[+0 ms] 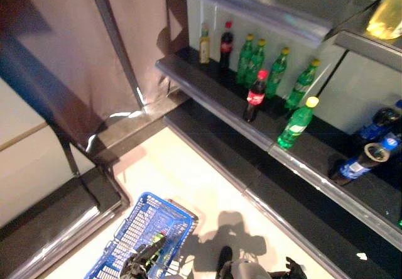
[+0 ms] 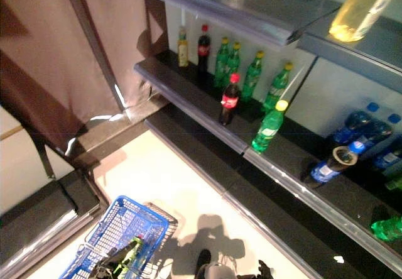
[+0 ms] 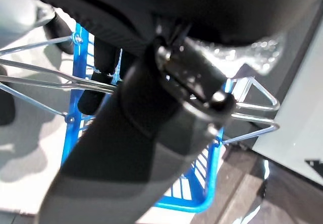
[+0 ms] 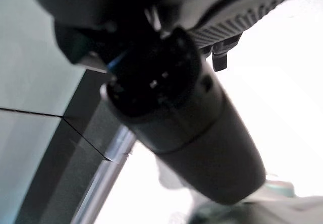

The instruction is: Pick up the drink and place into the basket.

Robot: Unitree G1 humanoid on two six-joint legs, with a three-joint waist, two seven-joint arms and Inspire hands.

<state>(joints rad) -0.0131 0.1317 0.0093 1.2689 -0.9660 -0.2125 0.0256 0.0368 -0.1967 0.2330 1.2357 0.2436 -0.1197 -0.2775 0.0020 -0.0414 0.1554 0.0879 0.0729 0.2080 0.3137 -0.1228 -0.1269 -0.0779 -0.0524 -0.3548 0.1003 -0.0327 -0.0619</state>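
The robot's left hand shows at the bottom edge of the head view, its dark fingers curled round the wire handle of a blue basket. It carries the basket low over the pale floor. A green bottle already seems to lie inside the basket, just beside the hand.

The right hand barely enters at the bottom edge, lower right. Its fingers are spread wide, and it appears to hold nothing.

Farther out, ahead and to the right, a dark shelf bears a row of upright drinks: green bottles with yellow caps, a cola bottle with a red cap near the front lip, and blue-labelled bottles at the right end.

The step in hand looks like the approach, before any grasp. Next, the right hand probably has to rise to the shelf, close round one front bottle without toppling its neighbours, then lower it into the basket.
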